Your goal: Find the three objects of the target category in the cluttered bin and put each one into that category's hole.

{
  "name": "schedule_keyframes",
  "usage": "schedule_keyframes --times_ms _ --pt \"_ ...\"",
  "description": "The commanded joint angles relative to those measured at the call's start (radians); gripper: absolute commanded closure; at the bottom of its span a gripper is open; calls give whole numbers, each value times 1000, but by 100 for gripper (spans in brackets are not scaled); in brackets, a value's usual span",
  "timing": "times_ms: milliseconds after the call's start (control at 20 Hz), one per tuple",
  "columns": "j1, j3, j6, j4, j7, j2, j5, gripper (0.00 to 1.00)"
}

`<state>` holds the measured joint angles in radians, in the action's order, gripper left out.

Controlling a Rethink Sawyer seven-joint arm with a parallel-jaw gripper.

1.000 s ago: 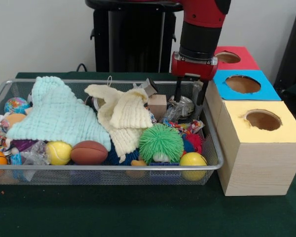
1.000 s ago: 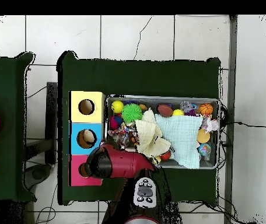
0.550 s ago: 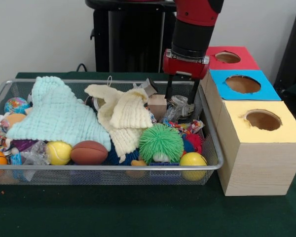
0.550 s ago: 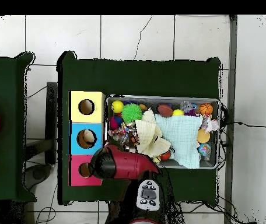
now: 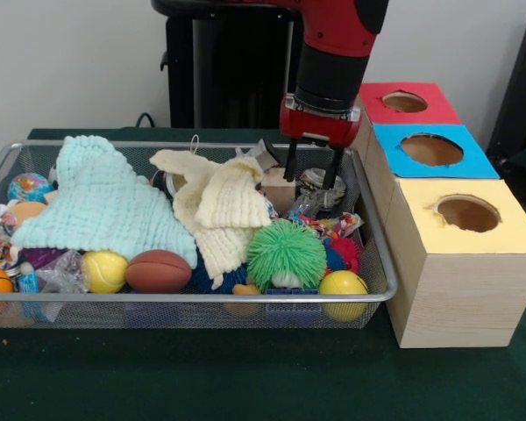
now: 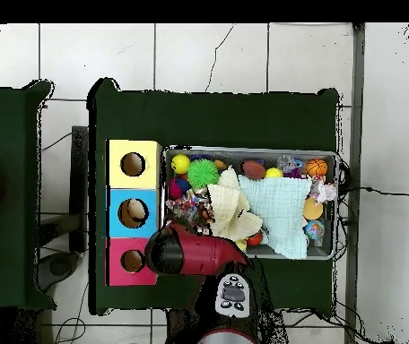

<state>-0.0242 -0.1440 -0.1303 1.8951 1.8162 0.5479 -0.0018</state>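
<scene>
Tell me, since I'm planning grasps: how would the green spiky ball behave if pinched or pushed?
The green spiky ball looks soft: its thin spikes would probably bend and slip. Being round, it may roll, though the yellow ball and cream cloth beside it should limit that. Probably light.

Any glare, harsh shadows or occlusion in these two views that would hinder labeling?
Front view: even, soft light, no glare; the gripper and green fuzzy ball read clearly. Overhead view: the arm hides the gripper and the bin's near corner; the floor tiles are bright but not blown out.
</scene>
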Motion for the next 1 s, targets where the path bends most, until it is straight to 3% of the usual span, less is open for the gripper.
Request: schedule_keyframes --times_ms 50,600,1000 --pt "-40 45 38 -38 140 -74 -2 0" --pt "-62 81 31 -29 142 -65 6 0" --pt "-85 109 -101 20 125 65 24 0"
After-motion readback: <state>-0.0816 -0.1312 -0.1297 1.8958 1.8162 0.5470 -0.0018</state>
